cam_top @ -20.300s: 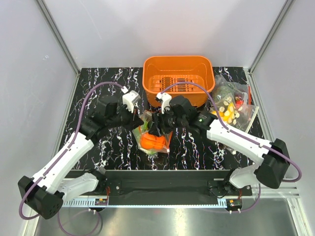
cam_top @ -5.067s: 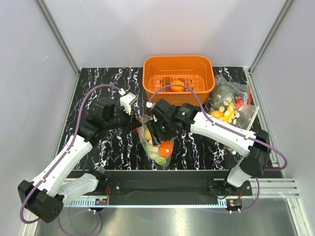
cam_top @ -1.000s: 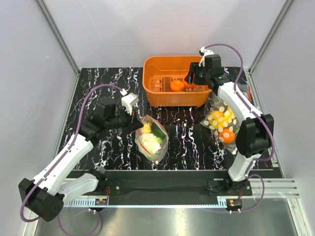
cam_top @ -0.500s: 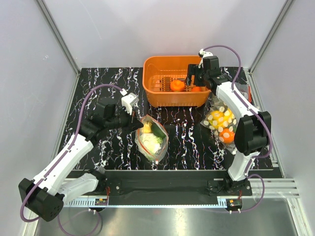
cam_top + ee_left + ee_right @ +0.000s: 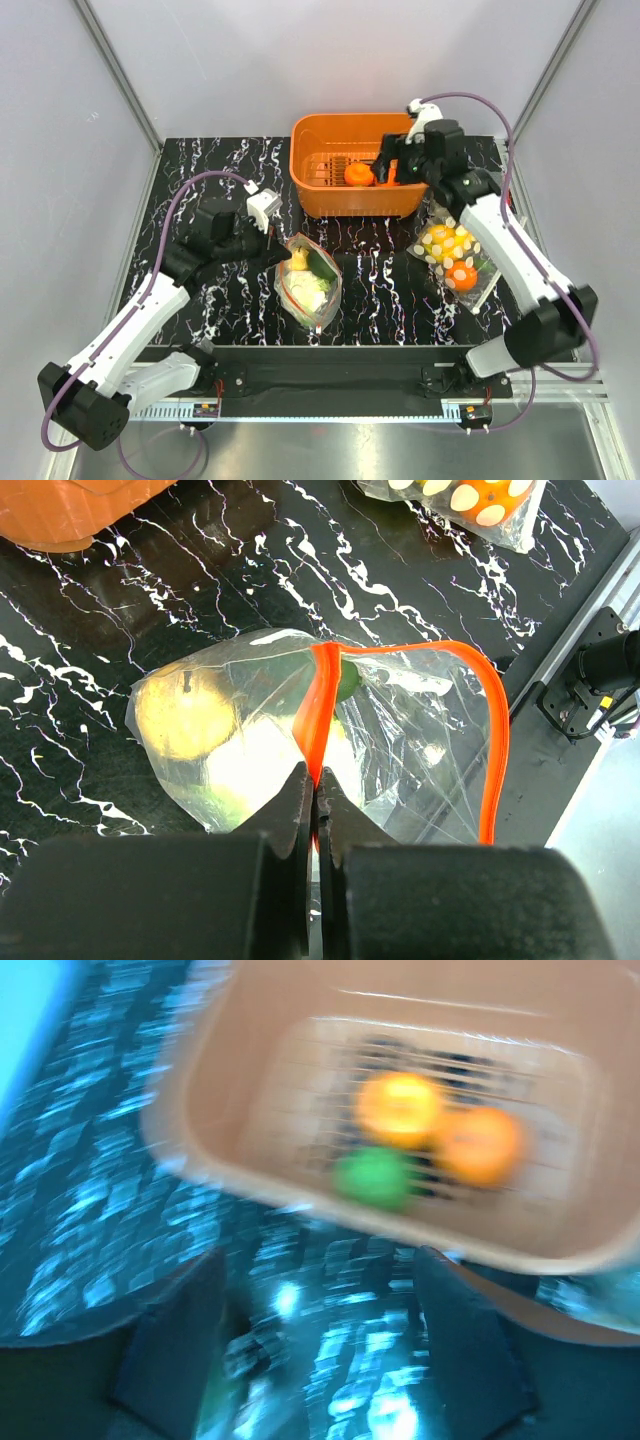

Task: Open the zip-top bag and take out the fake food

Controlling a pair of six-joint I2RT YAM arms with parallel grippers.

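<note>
The zip-top bag (image 5: 308,287) lies open at mid table, clear with a red-orange zip strip (image 5: 322,705). My left gripper (image 5: 284,257) is shut on that strip, also in the left wrist view (image 5: 315,780). Inside the bag I see a white cauliflower (image 5: 305,290), a yellowish piece (image 5: 180,720) and something dark green (image 5: 323,264). My right gripper (image 5: 385,172) is open and empty over the orange basket (image 5: 360,119). The blurred right wrist view shows the gripper (image 5: 320,1350) above two orange fruits (image 5: 400,1105) and a green piece (image 5: 375,1178) in the basket (image 5: 230,1080).
A clear bag of yellow corn-like pieces (image 5: 448,245) with an orange piece lies at the right, also in the left wrist view (image 5: 470,495). The basket stands at the back centre. Grey walls enclose the black marbled table (image 5: 380,300).
My right gripper let an orange fruit go into the basket and its arm swung to the right. The left gripper and the bag have not moved.
</note>
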